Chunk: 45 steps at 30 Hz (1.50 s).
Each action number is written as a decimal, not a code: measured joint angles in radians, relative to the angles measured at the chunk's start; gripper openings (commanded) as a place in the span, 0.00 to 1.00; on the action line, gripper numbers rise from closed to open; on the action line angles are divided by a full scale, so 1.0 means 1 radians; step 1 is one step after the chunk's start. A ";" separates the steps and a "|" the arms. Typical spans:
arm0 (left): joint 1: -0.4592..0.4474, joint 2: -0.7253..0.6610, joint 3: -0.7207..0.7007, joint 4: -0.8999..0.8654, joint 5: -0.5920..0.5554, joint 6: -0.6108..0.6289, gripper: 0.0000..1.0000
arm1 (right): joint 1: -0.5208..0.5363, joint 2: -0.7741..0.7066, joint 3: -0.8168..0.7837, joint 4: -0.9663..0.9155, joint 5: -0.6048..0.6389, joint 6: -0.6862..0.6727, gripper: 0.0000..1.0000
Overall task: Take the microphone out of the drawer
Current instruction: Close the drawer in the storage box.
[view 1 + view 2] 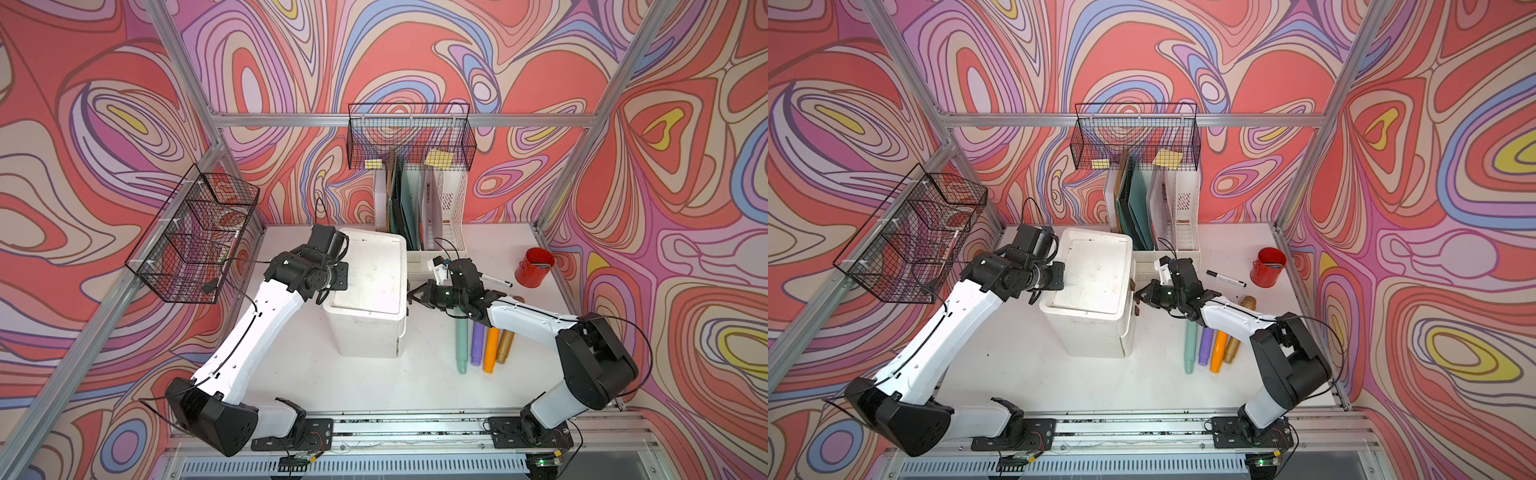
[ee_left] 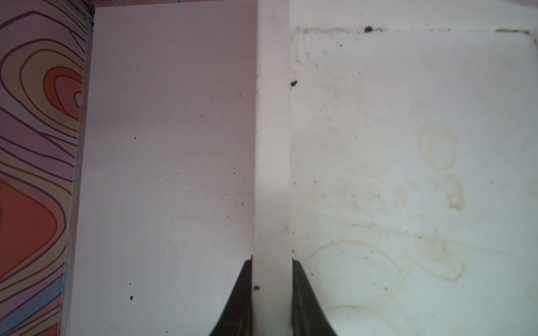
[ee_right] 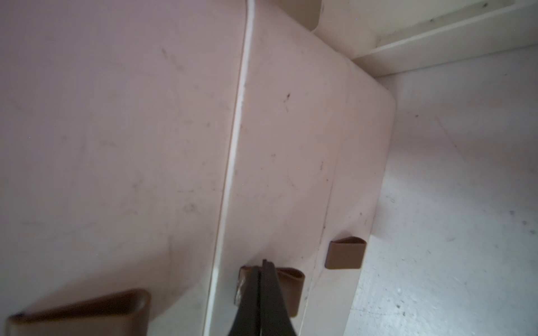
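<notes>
White bench inside a swirl-patterned enclosure. The microphone is not visible: the drawer unit, mid-bench toward the far edge, shows its drawer fronts apparently closed, facing the right edge. The right fingers are together, tips at the middle handle; whether they pinch it cannot be told. The left fingers are clamped on the raised rim of the unit's top. Between the fronts and the right edge lie coloured markers, a black pen and a red cup. A file rack stands just behind the unit. Open bench extends from the unit to the near edge.
</notes>
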 measured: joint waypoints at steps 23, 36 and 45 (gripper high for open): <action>0.001 0.000 -0.002 0.001 -0.008 0.000 0.00 | 0.025 -0.072 -0.088 -0.085 0.218 0.132 0.21; 0.001 -0.001 -0.003 0.002 -0.008 0.000 0.00 | 0.027 0.027 -0.224 0.203 0.224 0.425 0.40; 0.001 -0.001 -0.003 0.002 -0.007 0.000 0.00 | 0.064 0.095 -0.256 0.357 0.262 0.598 0.42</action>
